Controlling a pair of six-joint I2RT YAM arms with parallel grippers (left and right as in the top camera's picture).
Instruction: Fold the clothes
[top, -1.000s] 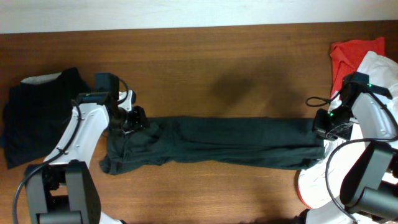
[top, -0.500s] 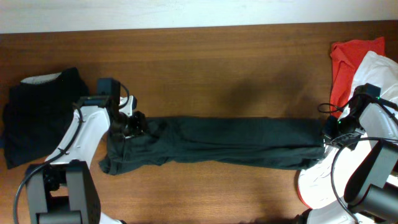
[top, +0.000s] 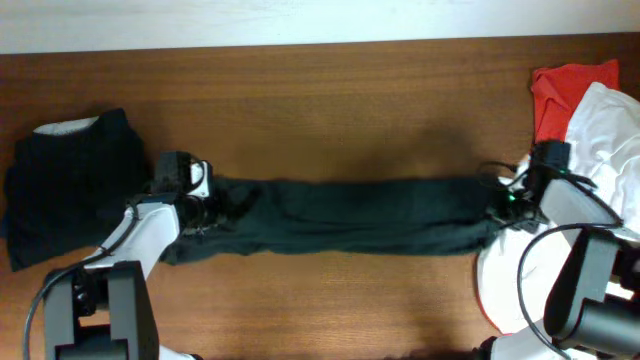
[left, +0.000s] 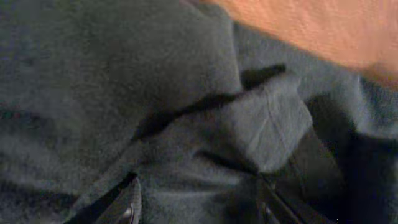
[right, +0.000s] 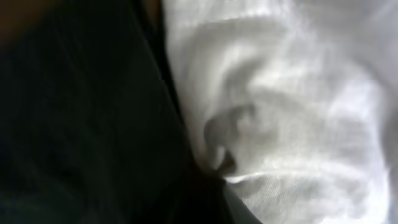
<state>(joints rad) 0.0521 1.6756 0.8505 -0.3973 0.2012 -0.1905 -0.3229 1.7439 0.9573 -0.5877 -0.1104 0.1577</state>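
The bench (top: 350, 100) is reddish-brown wood, smooth with a faint sheen and fine grain. Along its middle the dark garment (top: 350, 215) is matt, soft cloth, slightly fuzzy up close. At the left edge the black shirt (top: 70, 180) is matt; at the right edge the red cloth (top: 565, 85) and white cloth (right: 298, 112) are soft and creased.

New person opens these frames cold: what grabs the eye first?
A long dark garment lies stretched in a band across the middle of the table, its ends at the jaws of the left arm and the right arm. A bright red shirt and a white shirt are heaped at the right edge. A black pile sits at the far left.
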